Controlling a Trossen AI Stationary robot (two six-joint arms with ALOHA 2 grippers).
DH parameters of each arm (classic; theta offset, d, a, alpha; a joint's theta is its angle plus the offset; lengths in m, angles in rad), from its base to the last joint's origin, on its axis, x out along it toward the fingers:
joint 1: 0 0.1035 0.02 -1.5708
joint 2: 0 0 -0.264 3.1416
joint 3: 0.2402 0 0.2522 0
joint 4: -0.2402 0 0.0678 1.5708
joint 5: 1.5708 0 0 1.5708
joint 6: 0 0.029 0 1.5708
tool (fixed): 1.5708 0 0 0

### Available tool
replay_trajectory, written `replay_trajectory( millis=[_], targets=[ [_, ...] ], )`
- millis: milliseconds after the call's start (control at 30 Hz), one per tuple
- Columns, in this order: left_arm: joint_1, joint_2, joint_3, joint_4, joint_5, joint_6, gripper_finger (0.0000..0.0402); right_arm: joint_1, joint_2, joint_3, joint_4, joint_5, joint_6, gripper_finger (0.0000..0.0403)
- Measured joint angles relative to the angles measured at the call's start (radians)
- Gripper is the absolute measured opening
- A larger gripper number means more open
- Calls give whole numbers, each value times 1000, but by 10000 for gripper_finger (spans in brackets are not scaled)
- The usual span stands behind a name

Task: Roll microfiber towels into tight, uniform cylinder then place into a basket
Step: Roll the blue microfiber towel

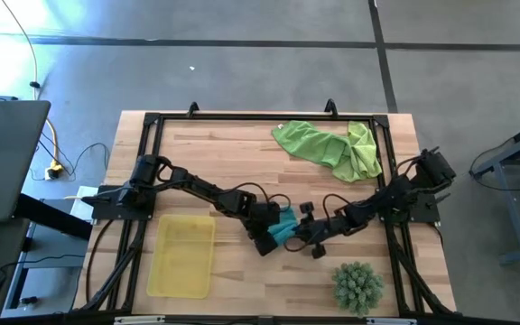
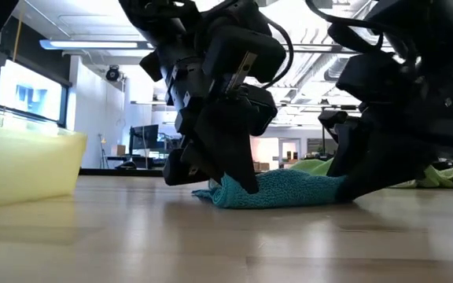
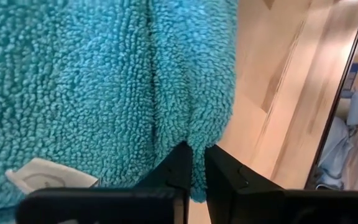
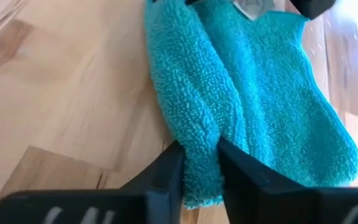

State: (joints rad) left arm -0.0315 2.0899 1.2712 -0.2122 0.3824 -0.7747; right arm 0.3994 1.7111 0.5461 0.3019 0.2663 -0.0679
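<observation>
At mid-table, both arms stretched inward, left tool (image 1: 267, 236) and right tool (image 1: 307, 236) each pinching the teal towel (image 1: 285, 227).

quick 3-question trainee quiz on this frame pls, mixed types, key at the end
1. True or false: the teal towel already lies in the yellow basket.
2. What does the left gripper hold? A) a lime green towel B) an edge of the teal towel C) the spiky plant
3. Fill in: the two lime green towels lie in a heap at the table's far ____ side, as the high view shows it.

Key
1. False. It lies on the wood between the two grippers; the basket stands apart at the near left.
2. B. The right gripper pinches a fold at the towel's other end.
3. Right. The spiky plant sits near right.
</observation>
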Motion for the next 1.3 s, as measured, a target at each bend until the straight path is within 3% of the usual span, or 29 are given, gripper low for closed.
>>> replay_trajectory(
  millis=[200, 433, 633, 767, 1000, 1167, 1300],
  targets=[
    [1, 0, 0, -6, 38, 70, 52, -2, -1, 0, -13, -15, 69, 11],
    [8, -27, 2, -97, 3, 225, 101, -4, -1, 0, -12, -43, 112, 8],
    [19, -112, -2, -258, -179, 347, 117, -14, -1, 0, -9, -65, 195, 6],
    [7, -156, -6, -365, -291, 386, 118, -41, -3, -1, 1, -142, 312, 6],
    [-111, -159, -2, -284, -432, 520, 118, -121, -2, -2, 21, -362, 545, 5],
    [-226, -156, -2, -218, -597, 691, 118, -175, 1, -3, 19, -533, 635, 5],
    [-296, -156, -2, -189, -730, 706, 118, -199, 3, -4, 17, -585, 655, 5]
  ],
)
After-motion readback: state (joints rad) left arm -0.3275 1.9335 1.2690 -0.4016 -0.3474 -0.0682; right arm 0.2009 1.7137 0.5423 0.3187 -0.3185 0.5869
